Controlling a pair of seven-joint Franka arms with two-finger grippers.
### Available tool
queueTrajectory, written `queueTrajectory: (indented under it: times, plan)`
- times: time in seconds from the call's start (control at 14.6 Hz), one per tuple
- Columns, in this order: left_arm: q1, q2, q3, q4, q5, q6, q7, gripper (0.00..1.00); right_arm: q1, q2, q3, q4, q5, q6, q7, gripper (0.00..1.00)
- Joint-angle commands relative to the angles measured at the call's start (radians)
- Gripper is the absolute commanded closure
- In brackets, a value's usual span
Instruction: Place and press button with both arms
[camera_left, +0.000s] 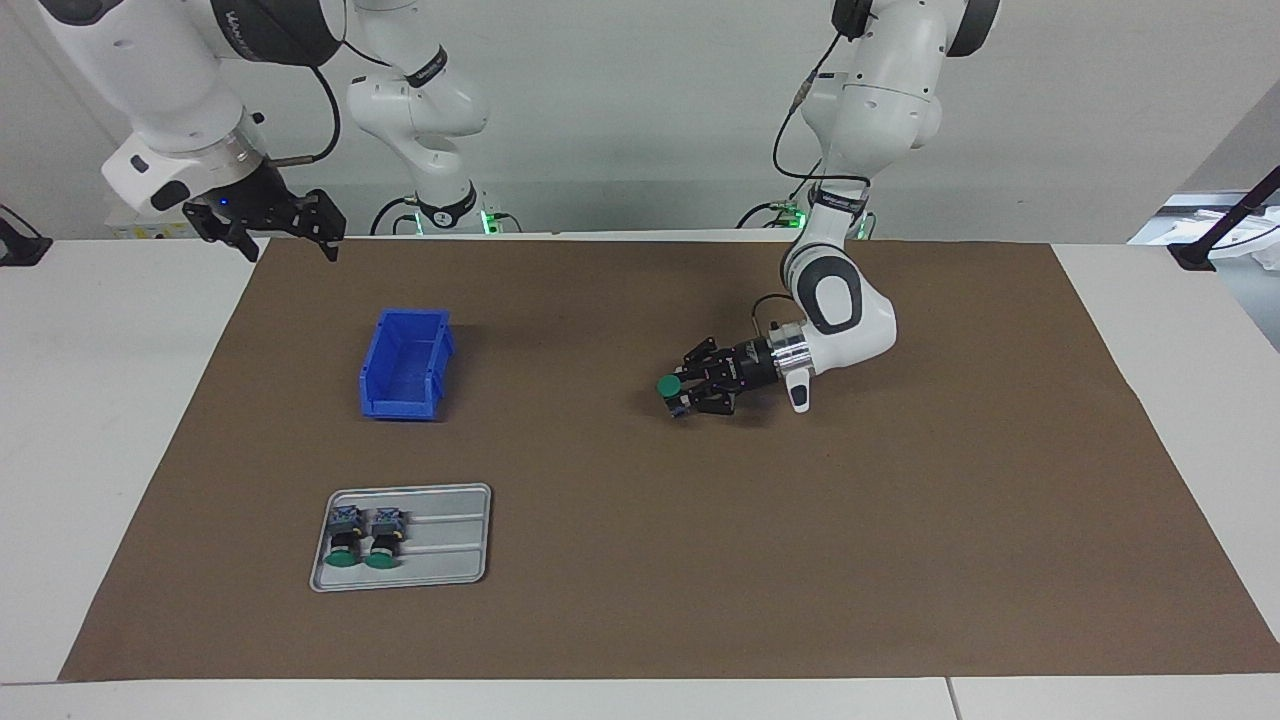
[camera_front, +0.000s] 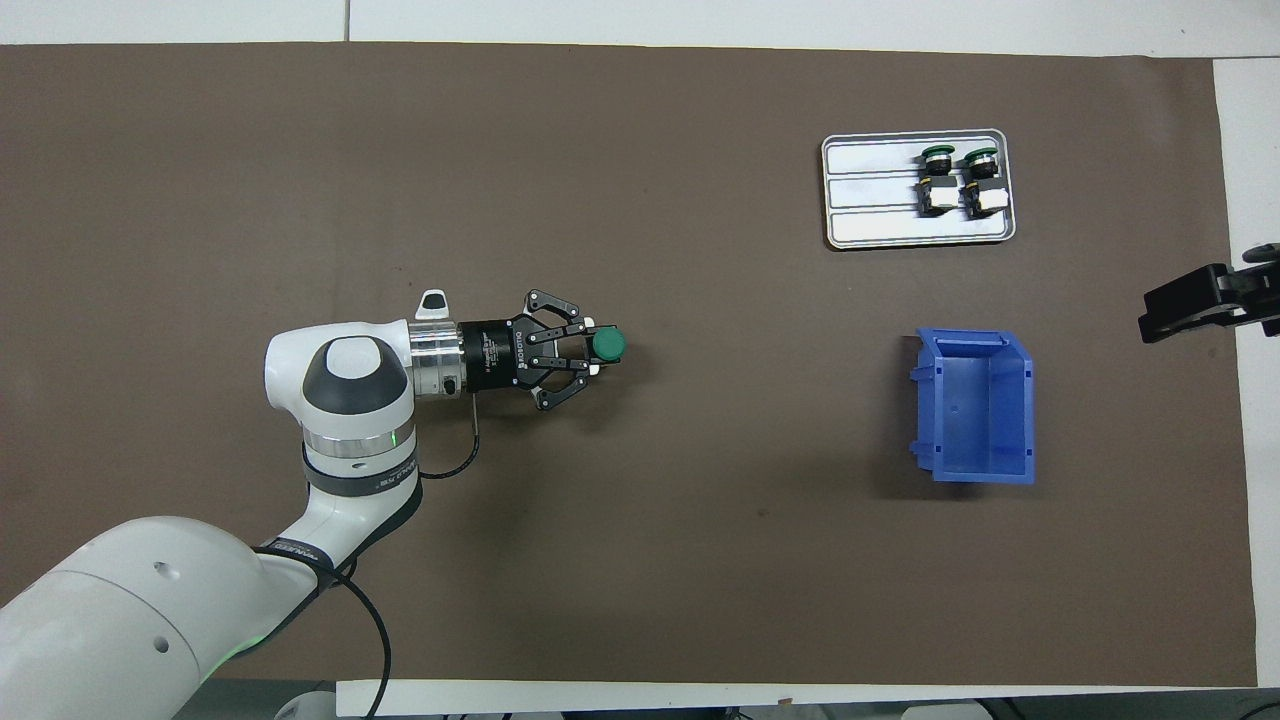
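A brown mat (camera_left: 640, 600) is spread over the white table (camera_left: 90, 400), and two white arms are seen above it. The left arm (camera_front: 340, 400) is stretched low over the middle of the mat; the right arm (camera_left: 160, 100) is held up over the table edge at its own end, waiting.

Two containers are counted. The larger, a blue bin (camera_left: 405, 365), is shown empty in both views. The smaller, a grey tray (camera_left: 440, 545), lies farther from the robots than the bin, and two buttons (camera_left: 346, 535) are laid side by side in it, at the part toward the right arm's end.

Three buttons are counted in all. The third button (camera_left: 670, 388) is gripped in the fingers of the left gripper (camera_left: 690, 390), low over the middle of the mat. Its green cap faces upward in the overhead view, while its blue-grey base under the cap is shown only in the facing view.

The right gripper (camera_left: 290, 225) is seen whole only in the facing view, with its fingers spread apart and nothing between them; in the overhead view only its dark tip is caught at the frame edge.
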Motion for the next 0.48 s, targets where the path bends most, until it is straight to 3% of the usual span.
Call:
queueTrajectory:
  times: [0.0, 0.41]
  plan:
    - [-0.014, -0.008, 0.004, -0.012, -0.028, 0.024, 0.021, 1.0, -0.001, -0.002, 0.001, 0.006, -0.002, -0.016, -0.016, 0.01]
    - [-0.023, -0.002, 0.001, -0.01, -0.042, 0.046, 0.021, 0.99, -0.001, -0.002, 0.001, 0.005, -0.002, -0.016, -0.016, 0.01]
